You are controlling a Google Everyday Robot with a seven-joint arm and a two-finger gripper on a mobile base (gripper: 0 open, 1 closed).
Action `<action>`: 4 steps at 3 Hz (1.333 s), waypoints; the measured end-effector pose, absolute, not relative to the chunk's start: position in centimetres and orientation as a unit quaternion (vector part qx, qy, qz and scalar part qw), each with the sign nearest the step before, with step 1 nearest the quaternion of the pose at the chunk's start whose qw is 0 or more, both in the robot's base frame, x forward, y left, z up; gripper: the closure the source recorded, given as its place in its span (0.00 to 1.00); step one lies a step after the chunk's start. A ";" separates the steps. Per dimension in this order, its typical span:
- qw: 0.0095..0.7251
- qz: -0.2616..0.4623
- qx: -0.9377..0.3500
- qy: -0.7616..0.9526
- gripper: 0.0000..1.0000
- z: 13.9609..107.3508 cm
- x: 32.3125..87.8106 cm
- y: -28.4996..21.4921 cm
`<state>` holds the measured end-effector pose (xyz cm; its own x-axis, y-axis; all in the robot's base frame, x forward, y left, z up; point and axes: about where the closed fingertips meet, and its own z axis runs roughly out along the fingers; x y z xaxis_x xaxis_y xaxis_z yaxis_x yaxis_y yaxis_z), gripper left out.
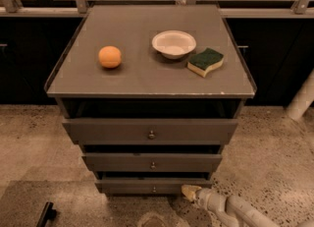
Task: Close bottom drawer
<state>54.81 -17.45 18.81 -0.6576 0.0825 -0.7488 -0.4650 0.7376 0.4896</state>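
Note:
The cabinet has three dark grey drawers. The bottom drawer (142,186) is the lowest and slimmest front, with one small round metal knob (154,189). It stands slightly pulled out, with a dark gap above it. My gripper (189,192) comes in from the lower right on a white arm, low by the floor. Its yellowish tip is at the right end of the bottom drawer's front, touching or nearly touching it.
The middle drawer (152,162) and top drawer (149,131) also stand slightly out. On the cabinet top (132,81) lie an orange (110,56), a white bowl (173,43) and a green-yellow sponge (206,61). Speckled floor surrounds the cabinet; a dark object (46,214) lies at the lower left.

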 end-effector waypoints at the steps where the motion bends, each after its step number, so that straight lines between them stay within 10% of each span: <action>1: 0.386 0.326 -0.102 0.857 1.00 18.0 56.7 -18.0; 4: 0.395 0.340 -0.087 0.849 1.00 18.4 54.3 -19.2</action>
